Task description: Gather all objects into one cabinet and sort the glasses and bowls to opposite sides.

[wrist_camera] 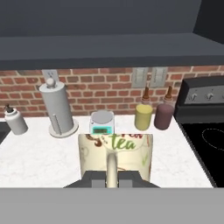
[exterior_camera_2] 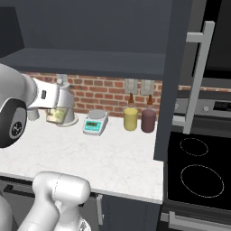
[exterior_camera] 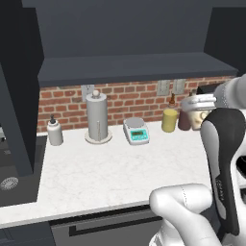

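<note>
The cream mug (wrist_camera: pixel 116 158), printed with the word "tea", was held in the end effector (wrist_camera: pixel 112 178), whose fingers were clamped together on the mug's handle. The mug was carried upright in the air above the tabletop (exterior_camera: pixel 110 163), not touching it. In the right base view the mug (exterior_camera_2: pixel 56 115) was seen just ahead of the wrist, in front of the paper towel holder (exterior_camera_2: pixel 66 106); in the left base view it (exterior_camera: pixel 199 117) was seen at the right, partly hidden by the arm.

Behind the mug, a row of things was lined up along the brick wall (exterior_camera: pixel 125 98): a white soap bottle (exterior_camera: pixel 55 132), the paper towel holder, a small kitchen scale (exterior_camera: pixel 136 130), a yellow canister (exterior_camera: pixel 169 120) and a maroon canister (exterior_camera_2: pixel 148 120). The two canisters were set just beside each other, near the tabletop's right end.

The front half of the tabletop was left bare, so a wide stretch of white marble was open between that row and the front edge. The left edge was bordered by a dark sink area (exterior_camera: pixel 14 178), and the right edge by a black stove (exterior_camera_2: pixel 198 171). Overhead, the dark cabinet underside (wrist_camera: pixel 109 50) was hung over the back of the tabletop, limiting the room above the row. An open dark cabinet door (exterior_camera_2: pixel 173 76) with a long bar handle (exterior_camera_2: pixel 198 76) was seen standing over the tabletop's right edge.
</note>
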